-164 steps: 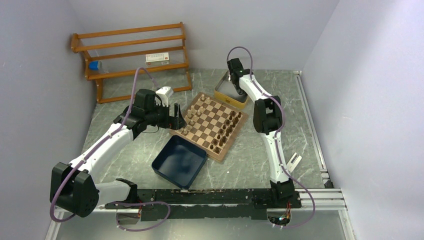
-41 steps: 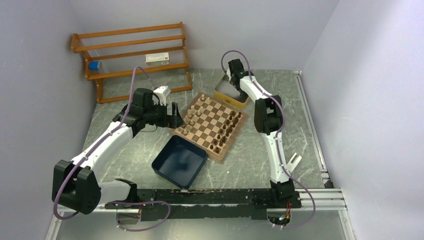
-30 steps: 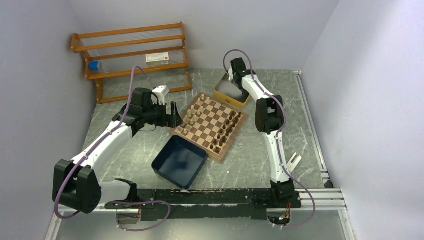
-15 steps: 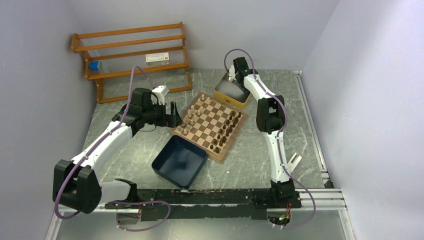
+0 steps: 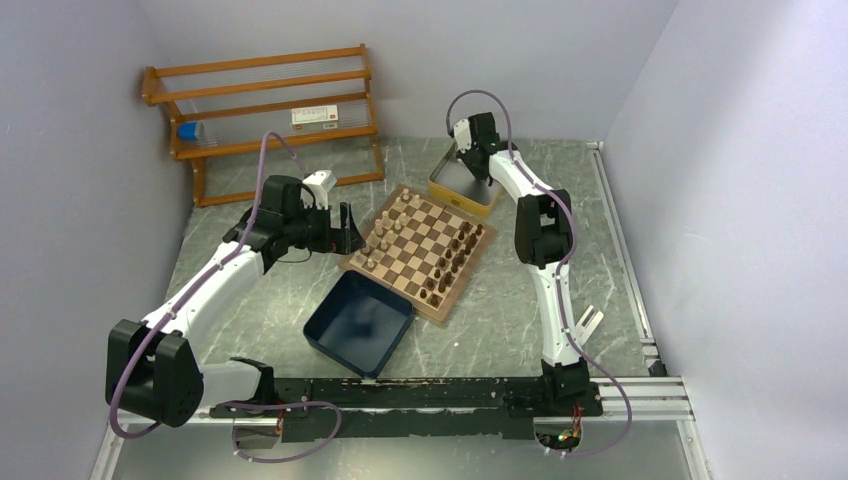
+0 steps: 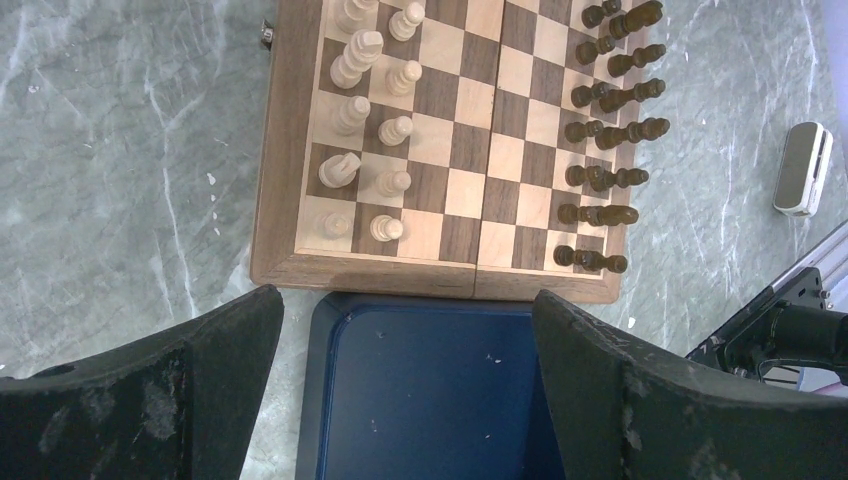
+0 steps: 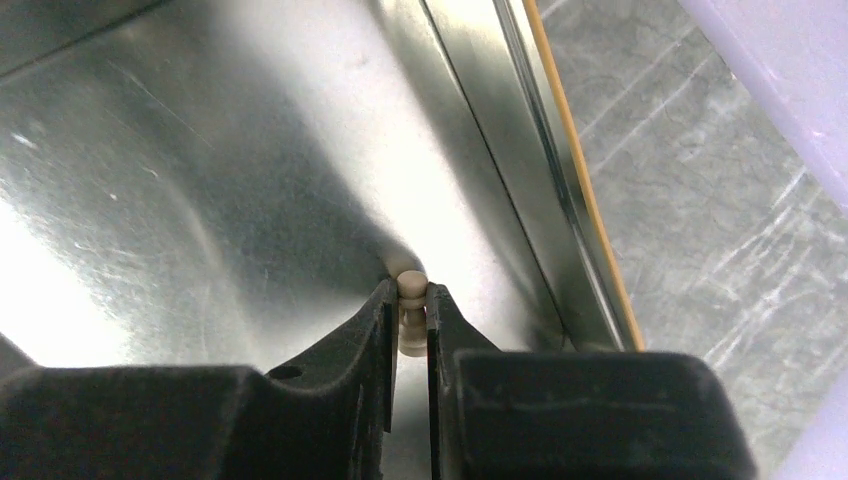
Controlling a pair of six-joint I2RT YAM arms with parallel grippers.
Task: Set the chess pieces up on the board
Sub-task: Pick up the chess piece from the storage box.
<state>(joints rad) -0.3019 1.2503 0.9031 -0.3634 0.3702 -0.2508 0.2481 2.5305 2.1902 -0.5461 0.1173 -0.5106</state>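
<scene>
**Pawn pinched in the tin, with a crowded board ahead**

In the upper middle of the overhead view, the right gripper (image 7: 409, 303) reaches into the metal tin (image 5: 462, 187) beyond the far corner of the board (image 5: 421, 250). Its wrist camera shows the jaws clenched on a light pawn (image 7: 411, 284), held just under the head, hard by the tin's sloping wall (image 7: 470, 150).

The left gripper (image 6: 405, 325) hangs with its jaws spread wide and holding nothing, over the navy tray (image 6: 420, 400) at the board's near edge. On the board, light pieces (image 6: 370, 100) stand in two files at the left of that view. Dark pieces (image 6: 600, 120) stand in two files at the right.

The hold looks slender. The jaws meet just below the rounded top of a small turned figure, so the pawn may swivel or slip free as it is lifted. A drop would land it back in the tin or send it rolling across the table. The tin's wall is close enough to catch the pawn's base on the way out. Setting it down could topple its neighbours if the jaws come in off-centre, since the light pieces stand on adjoining squares.
</scene>
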